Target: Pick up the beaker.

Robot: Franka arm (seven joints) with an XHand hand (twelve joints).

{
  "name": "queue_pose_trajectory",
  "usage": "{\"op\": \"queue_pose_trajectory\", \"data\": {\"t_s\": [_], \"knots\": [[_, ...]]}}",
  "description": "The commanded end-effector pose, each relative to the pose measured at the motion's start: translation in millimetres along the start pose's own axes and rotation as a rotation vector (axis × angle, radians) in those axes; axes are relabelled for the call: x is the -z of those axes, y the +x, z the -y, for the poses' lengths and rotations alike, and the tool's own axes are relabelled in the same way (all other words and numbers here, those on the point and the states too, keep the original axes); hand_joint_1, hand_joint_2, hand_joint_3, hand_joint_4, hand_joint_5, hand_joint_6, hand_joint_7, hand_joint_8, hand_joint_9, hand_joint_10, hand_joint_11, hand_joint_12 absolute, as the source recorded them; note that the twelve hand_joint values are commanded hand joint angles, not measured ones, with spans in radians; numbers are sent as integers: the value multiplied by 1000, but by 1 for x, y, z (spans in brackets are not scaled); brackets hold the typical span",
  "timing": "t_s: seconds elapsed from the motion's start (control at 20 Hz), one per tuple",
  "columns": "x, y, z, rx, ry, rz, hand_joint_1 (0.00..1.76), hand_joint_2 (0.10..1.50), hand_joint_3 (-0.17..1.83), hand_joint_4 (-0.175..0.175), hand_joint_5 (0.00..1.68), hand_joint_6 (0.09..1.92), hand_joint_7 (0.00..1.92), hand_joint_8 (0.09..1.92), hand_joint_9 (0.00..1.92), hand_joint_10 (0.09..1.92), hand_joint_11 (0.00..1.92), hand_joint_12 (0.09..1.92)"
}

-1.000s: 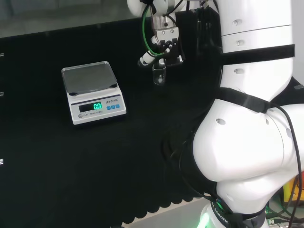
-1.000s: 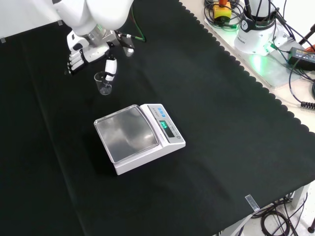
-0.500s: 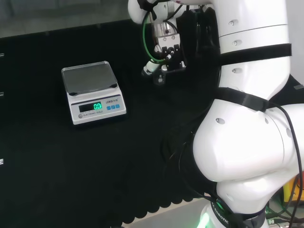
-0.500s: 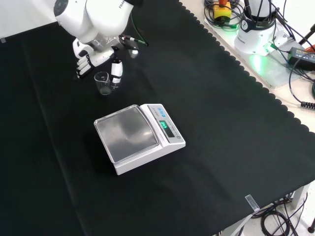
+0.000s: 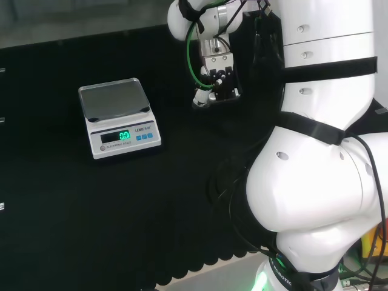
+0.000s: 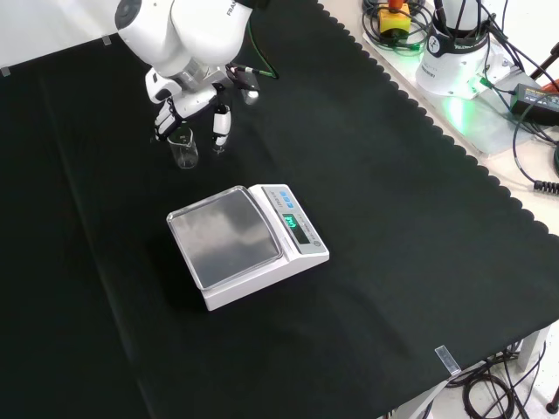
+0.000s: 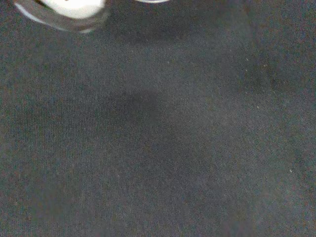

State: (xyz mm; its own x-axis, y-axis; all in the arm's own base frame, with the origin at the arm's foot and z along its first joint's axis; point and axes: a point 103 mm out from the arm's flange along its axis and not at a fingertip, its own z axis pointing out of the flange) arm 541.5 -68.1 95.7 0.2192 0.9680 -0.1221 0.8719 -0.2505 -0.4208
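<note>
So the worktop (image 6: pixel 393 218) is covered in black cloth, and the white arm (image 5: pixel 315 182) takes up the whole right side of the head view. A white scale (image 6: pixel 249 244) with a steel pan and a lit green display sits mid-cloth; in the front view it's nearer the camera than everything else. Beyond it, up toward the far left in the front view, the hand (image 6: pixel 194 109) hangs low over the cloth with its fingers (image 6: pixel 166 122) and thumb pointing down on either side of the little clear beaker (image 6: pixel 184 150). The beaker stands upright on the cloth. I honestly can't tell if the fingers actually touch the glass.
</note>
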Motion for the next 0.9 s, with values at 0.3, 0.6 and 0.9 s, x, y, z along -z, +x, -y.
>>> {"op": "queue_pose_trajectory", "data": {"t_s": [0.3,0.6,0.9], "knots": [[10,22,-11,-6,-138,-14,990,597,641,-65,527,87,624,687,871,558,913,1165],[14,28,-16,0,-141,22,1126,606,663,-120,699,116,774,653,1045,444,1101,1004],[11,25,-20,-12,-102,16,1242,615,688,-175,687,410,905,634,1258,225,1325,770]]}}
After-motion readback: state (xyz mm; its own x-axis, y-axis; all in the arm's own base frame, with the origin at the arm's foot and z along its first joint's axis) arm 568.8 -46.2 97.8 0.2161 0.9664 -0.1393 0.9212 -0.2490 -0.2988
